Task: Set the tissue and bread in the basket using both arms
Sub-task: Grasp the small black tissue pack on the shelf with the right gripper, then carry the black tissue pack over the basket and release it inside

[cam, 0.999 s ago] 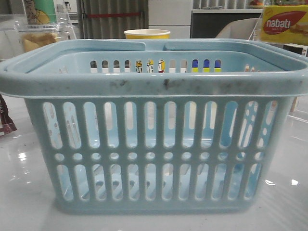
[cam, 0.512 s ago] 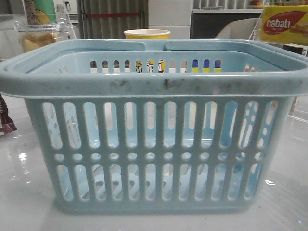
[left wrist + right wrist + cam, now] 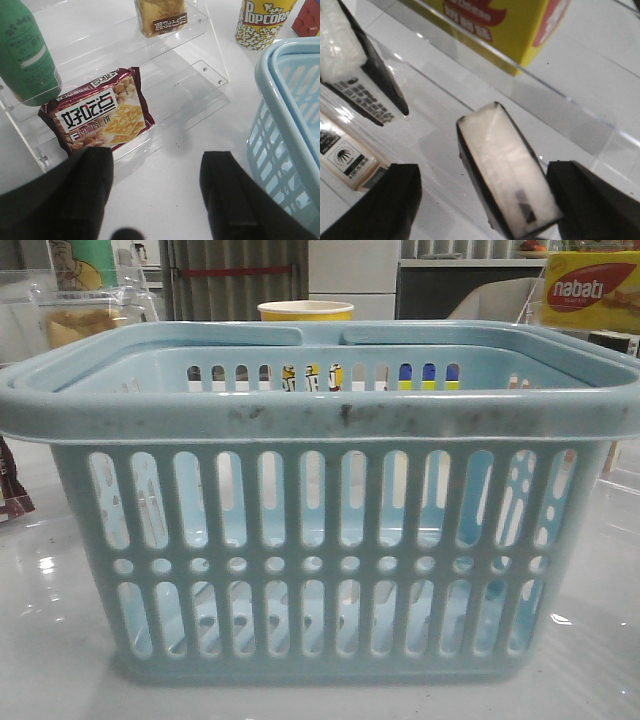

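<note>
Right end effector (image 3: pixel 485 200) is open and empty, straddling the tissue (image 3: pixel 507 175) standing on edge on a clear shelf (light, soft, likely compressible), so it should be gripped across its narrow black-edged faces, gently.

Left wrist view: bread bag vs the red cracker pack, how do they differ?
The bread is golden in a clear bag with a small brown label; the red cracker pack is opaque maroon with bold white print. The bread sits on the upper step of the clear acrylic shelf, the cracker pack lower. Neither is gripped.
</note>
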